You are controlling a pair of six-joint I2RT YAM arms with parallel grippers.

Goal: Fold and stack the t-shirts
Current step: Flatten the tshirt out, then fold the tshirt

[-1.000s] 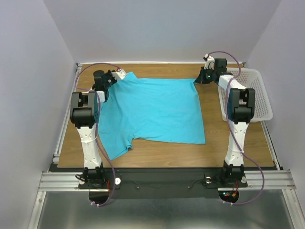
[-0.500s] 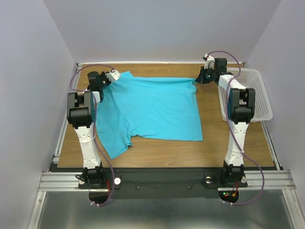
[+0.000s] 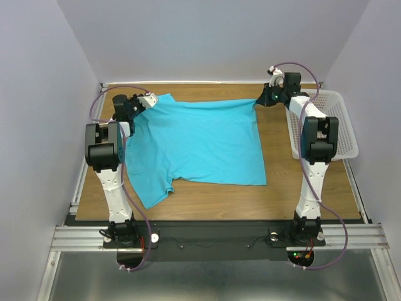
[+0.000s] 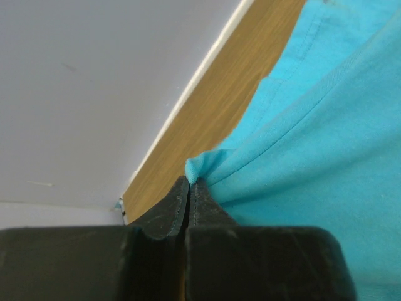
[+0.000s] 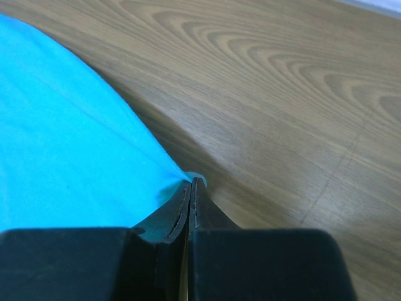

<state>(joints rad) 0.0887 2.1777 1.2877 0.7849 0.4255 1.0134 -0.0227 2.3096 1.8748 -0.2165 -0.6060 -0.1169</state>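
Observation:
One turquoise t-shirt (image 3: 197,141) is spread over the wooden table, its far edge pulled taut between the two arms. My left gripper (image 3: 150,100) is shut on the shirt's far left corner; the pinched cloth (image 4: 199,168) bunches at the tips of the left gripper (image 4: 190,182). At the far right corner my right gripper (image 3: 258,105) is shut on the cloth too, and in the right wrist view a small tip of the t-shirt (image 5: 75,157) pokes out at the right gripper (image 5: 191,183). A sleeve (image 3: 153,191) lies at the near left.
A white mesh basket (image 3: 335,125) stands at the table's right edge, just beside the right arm. The back wall (image 4: 94,94) rises close behind the left gripper. Bare wood table (image 3: 301,188) shows in front of and to the right of the shirt.
Both grippers have moved only a little, keeping the shirt's far edge about as taut. The left gripper shifted left; the right one rose slightly.

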